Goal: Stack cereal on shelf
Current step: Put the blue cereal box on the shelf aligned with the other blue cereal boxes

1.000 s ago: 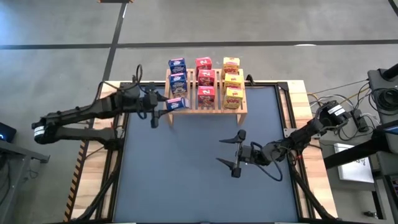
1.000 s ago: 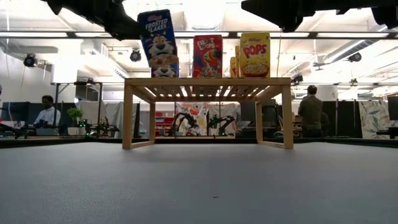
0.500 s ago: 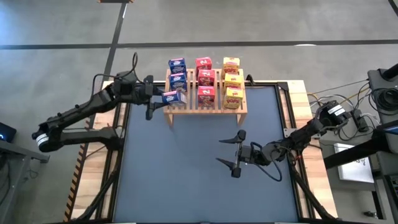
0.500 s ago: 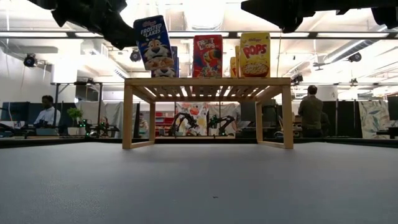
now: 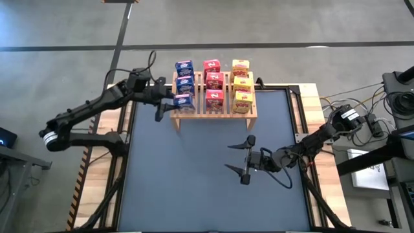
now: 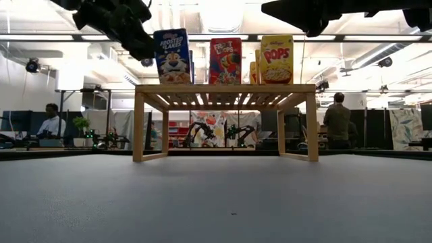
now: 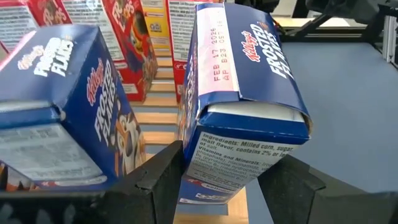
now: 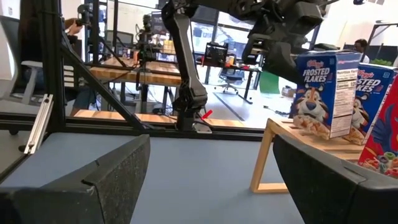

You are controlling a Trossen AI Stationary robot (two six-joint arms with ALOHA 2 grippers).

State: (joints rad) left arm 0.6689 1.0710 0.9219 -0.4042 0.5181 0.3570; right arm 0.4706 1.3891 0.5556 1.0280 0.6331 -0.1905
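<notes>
A light wooden slatted shelf stands at the table's far side. On it stand blue, red and yellow cereal boxes in three columns. My left gripper is shut on the near blue Frosted Flakes box at the shelf's near left corner. The box also shows in the low view, upright, with its bottom at the shelf top. Two more blue boxes stand behind it. My right gripper is open and empty over the dark mat, to the near side of the shelf. My left gripper pinches the blue box between its two fingers, one on each broad face, beside the narrow ingredients panel. The fingers slope down from the table's left. The box stands upright, its bottom at the shelf's bars; whether it rests there I cannot tell.
Red boxes fill the shelf's middle column and yellow boxes its right one. The dark mat lies to the near side of the shelf. Wooden table edges flank it. People show in the room behind.
My left gripper has moved toward the table's far edge, still shut on the blue box. The box, first high and tilted, has come down and straightened upright at the shelf's near left spot.
</notes>
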